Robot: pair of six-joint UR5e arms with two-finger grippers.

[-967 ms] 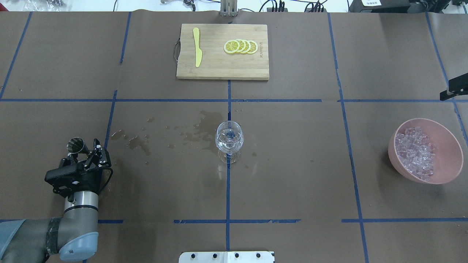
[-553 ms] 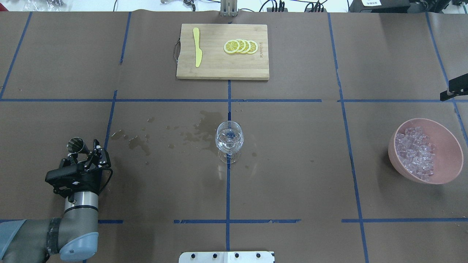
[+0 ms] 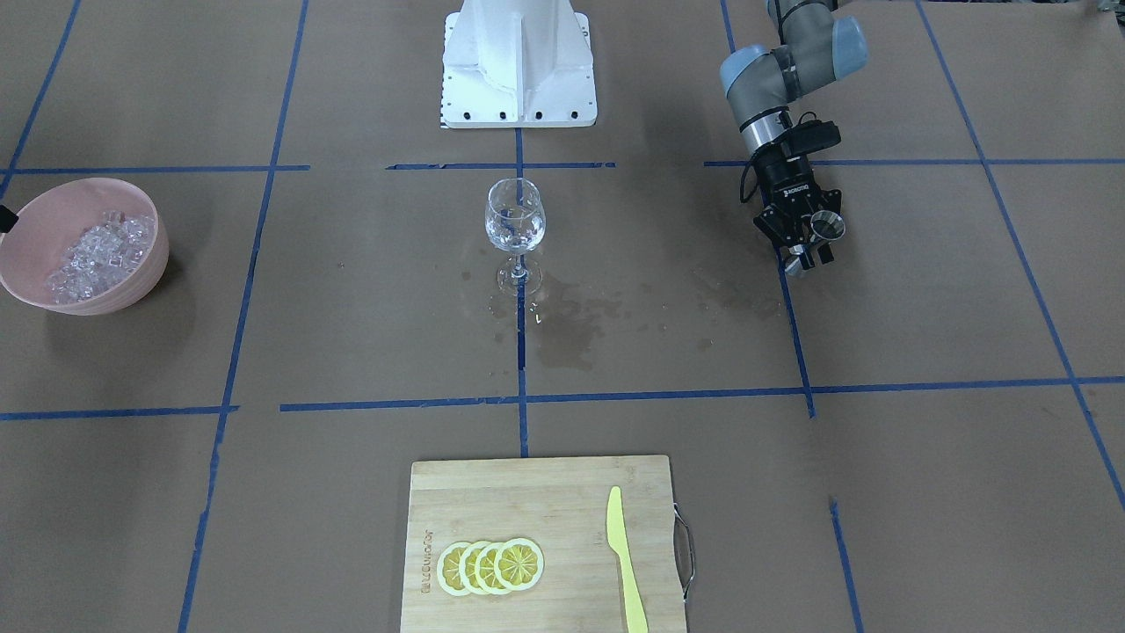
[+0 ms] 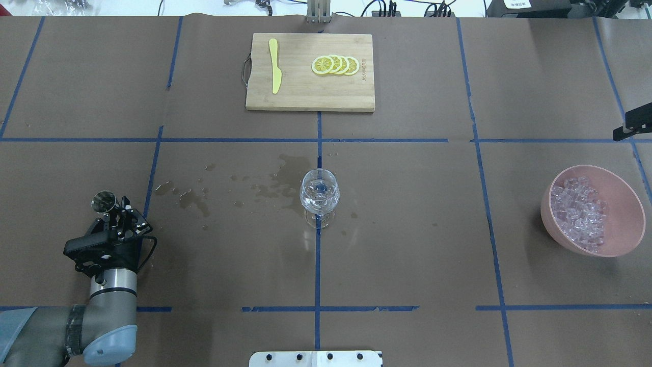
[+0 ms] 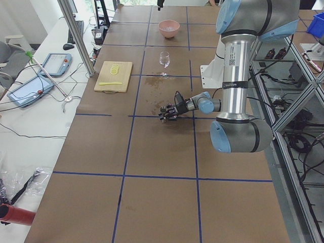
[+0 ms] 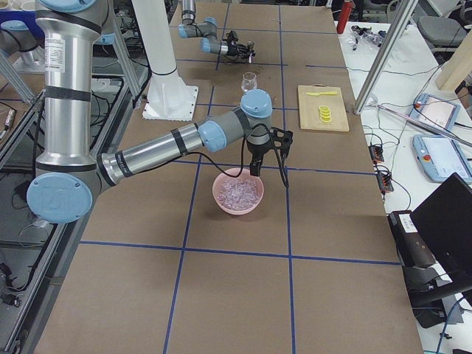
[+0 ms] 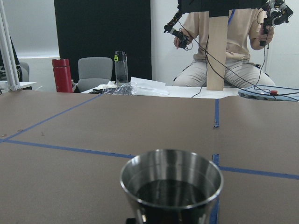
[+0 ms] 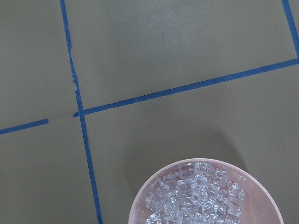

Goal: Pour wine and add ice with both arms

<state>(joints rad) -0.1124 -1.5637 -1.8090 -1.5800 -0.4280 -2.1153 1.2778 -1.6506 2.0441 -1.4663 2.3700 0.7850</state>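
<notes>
While dark wet stains (image 4: pixel 288 176) mark the brown paper-covered tabletop (image 4: pixel 407 244) beside the clear stemmed wine glass (image 4: pixel 319 192), neither half of the job looks finished to me. The glass stands upright at the middle of the tabletop with no cubes visible in it; whether it holds any liquid I cannot tell.

The wine (image 7: pixel 170 192) seems to lie as a shallow, nearly colourless pool in the bottom of the small polished steel measuring cup (image 4: pixel 103 201). This cup is upright and well apart from the glass, out toward the robot's left end of the tabletop. The black two-finger left gripper (image 4: pixel 117 209) has its jaws close around the cup's lower part, apparently pinching it. By my reading the pour is not yet done: the cup has to be carried over and tipped above the glass.

The ice (image 4: pixel 578 211) sits as a heap of small, glossy, whitish-clear cubes in the round pink bowl (image 4: pixel 624 219), far off on the opposite side. The black right gripper (image 6: pixel 255 174) hangs just above that bowl; its jaws are wide open. Moving cubes into the glass also looks undone.
</notes>
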